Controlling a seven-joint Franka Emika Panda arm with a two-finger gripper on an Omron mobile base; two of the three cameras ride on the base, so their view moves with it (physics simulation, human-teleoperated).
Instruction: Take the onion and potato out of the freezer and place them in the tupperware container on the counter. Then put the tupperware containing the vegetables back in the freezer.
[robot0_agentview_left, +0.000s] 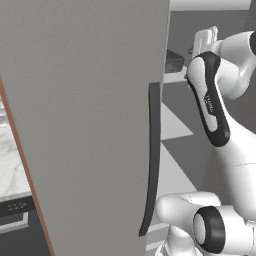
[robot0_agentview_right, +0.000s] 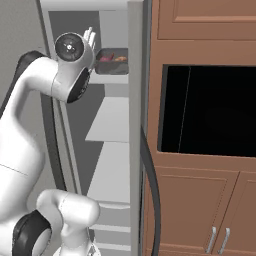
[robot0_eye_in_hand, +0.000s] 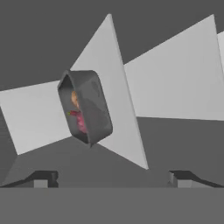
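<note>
The tray (robot0_eye_in_hand: 85, 107), holding the onion (robot0_eye_in_hand: 80, 120) and potato (robot0_eye_in_hand: 75, 99), already sits on a freezer shelf (robot0_agentview_right: 111, 120); the gripper (robot0_eye_in_hand: 113, 178) hangs apart, empty, nearby, suggesting little remains.

Rendered home kitchen — tall grey freezer (robot0_agentview_left: 90, 125) standing open, pale shelves (robot0_agentview_right: 107, 127) showing inside, brown wooden cabinets (robot0_agentview_right: 200, 200) framing dark built-in appliance (robot0_agentview_right: 210, 110) — marble counter (robot0_agentview_left: 11, 160) showing at left.

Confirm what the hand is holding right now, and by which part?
Nothing. The hand is open and empty, clear of the tupperware container on the freezer shelf, which holds the onion and potato.
</note>
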